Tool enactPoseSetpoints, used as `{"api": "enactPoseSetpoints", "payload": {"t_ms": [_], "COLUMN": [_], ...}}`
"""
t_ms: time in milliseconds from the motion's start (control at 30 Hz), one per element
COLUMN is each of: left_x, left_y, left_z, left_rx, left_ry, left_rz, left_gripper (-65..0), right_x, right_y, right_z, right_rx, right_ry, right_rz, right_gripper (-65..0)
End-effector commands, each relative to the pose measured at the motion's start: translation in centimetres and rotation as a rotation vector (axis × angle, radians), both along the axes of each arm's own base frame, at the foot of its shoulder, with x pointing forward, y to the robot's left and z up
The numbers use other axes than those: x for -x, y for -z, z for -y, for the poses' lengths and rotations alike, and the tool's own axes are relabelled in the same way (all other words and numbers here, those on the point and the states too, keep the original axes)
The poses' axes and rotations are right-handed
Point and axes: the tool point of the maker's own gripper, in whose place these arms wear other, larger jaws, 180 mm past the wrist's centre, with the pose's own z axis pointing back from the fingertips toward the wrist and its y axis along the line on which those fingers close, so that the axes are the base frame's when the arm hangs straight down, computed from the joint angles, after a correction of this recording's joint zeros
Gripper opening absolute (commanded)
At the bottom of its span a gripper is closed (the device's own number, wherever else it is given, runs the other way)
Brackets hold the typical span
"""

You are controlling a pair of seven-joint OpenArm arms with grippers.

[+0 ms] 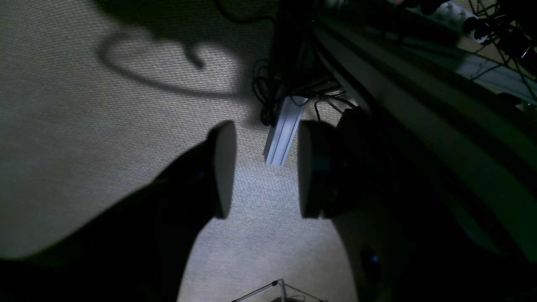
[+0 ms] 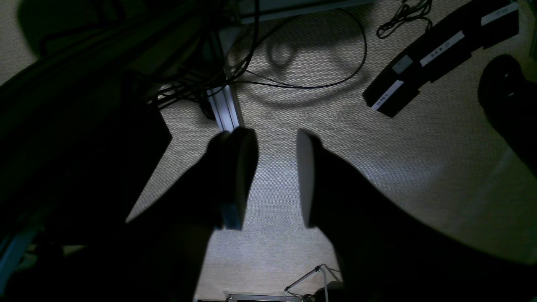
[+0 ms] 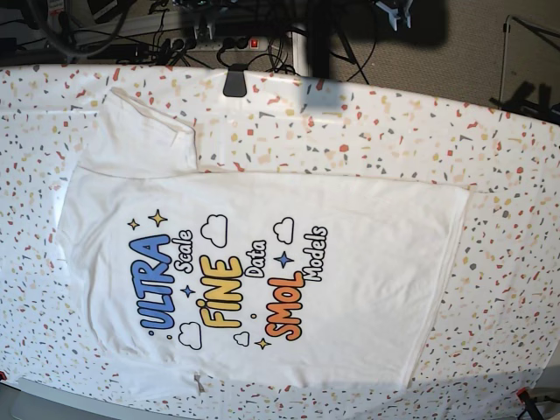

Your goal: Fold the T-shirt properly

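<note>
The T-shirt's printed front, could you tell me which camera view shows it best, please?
The base view: the T-shirt lies spread print-up on the speckled table, its lettering readable. Both wrist views show none of it, only open grippers above carpeted floor.

— What do your wrist cameras show you of the robot itself?

— Dark, nearly black fingers on the left hand (image 1: 265, 170), each ending in a flat oval pad (image 1: 223, 167) with a paler grey face. The right hand (image 2: 277, 178) looks the same — black, smooth, rounded.
</note>
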Motion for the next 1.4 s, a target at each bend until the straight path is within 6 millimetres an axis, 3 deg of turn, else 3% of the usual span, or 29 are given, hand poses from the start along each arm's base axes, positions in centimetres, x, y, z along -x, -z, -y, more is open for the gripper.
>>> {"api": "enactPoseSetpoints", "payload": {"t_ms": [0,733,1100,1367], "left_x": [0.3,0.4,0.7,-0.4], "left_y": [0.0,0.0,-0.5,-3.7], "left_z": [0.0,0.0,-0.1,-1.9], "left_rx": [0.001,0.002,-0.015,-0.063], "left_ry": [0.003,0.004,0.152,0.177], "left_rz": [-0.001,-0.005,0.037,0.207], "left_gripper": [-40.9,-40.9,-40.9,-40.9], "right_x": [-0.2,0.1,3.6,5.4], "right_y": [0.0,0.0,-0.6,-3.7], "right_z": [0.0,0.1,0.8,3.5], "right_rx": [-0.001,0.0,-0.023,-0.13], "right_ry": [0.0,-0.004,-0.118,-0.069], "right_rz": [0.007,0.01,0.089,0.187], "right_gripper": [-44.1,-44.1,-44.1,-44.2]}}
